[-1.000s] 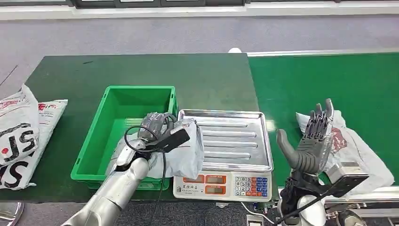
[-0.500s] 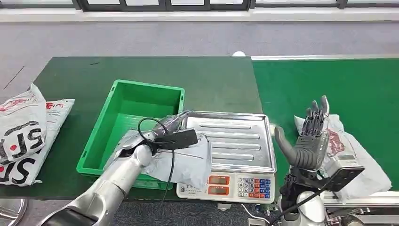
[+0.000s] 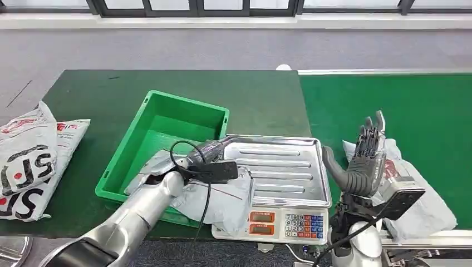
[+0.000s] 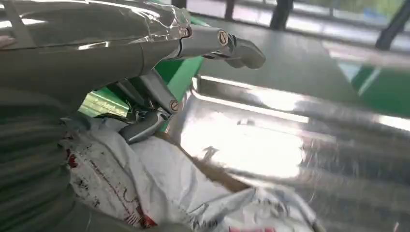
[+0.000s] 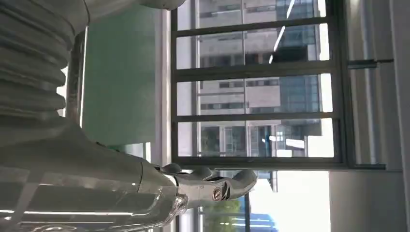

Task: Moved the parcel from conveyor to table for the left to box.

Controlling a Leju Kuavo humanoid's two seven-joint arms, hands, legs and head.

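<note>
The left hand (image 3: pixel 196 157) grips a grey parcel (image 3: pixel 220 194), which sags below the hand, draped over the near right corner of the green bin (image 3: pixel 146 133) and the left edge of the scale (image 3: pixel 281 183). The fingers are mostly stretched out above the parcel and the scale's edge, so the exact hold is hard to make out; the left wrist view shows one finger (image 4: pixel 145 128) pressing into the bag. The right hand (image 3: pixel 362 161) is raised, fingers spread, holding nothing. Behind it another parcel (image 3: pixel 423 200) lies on the conveyor (image 3: pixel 389 100), partly hidden by the hand. More bags (image 3: pixel 28 161) lie far left on the tabletop (image 3: pixel 83 94), cut off at the edge.
</note>
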